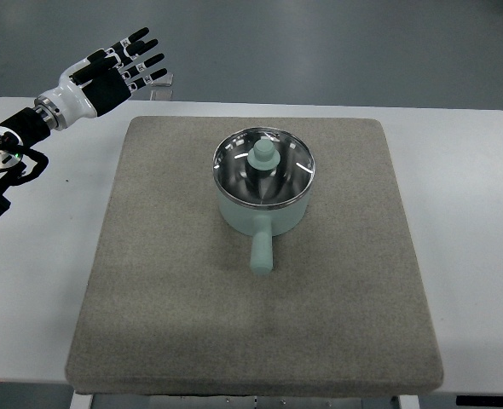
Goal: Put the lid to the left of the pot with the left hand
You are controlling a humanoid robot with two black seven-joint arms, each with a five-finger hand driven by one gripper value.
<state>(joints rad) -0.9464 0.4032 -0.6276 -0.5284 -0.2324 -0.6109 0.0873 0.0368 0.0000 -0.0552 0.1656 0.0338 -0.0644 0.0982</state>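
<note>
Mat: grey, lay on the white counter.
Pot: mint, sat mid-mat, handle toward the camera.
Lid: rested on the pot.
Left robot hand: hovered well left of the pot, fingers spread, holding nothing.

The left arm comes in from the picture's left edge, near the top, and slants up and to the right. Its dark forearm segment ends in a silver wrist ring, then a white cuff. The left hand is black with white knuckle pieces. Its fingers are stretched out straight and slightly fanned, pointing to the upper right, holding nothing. The right arm does not show.
</note>
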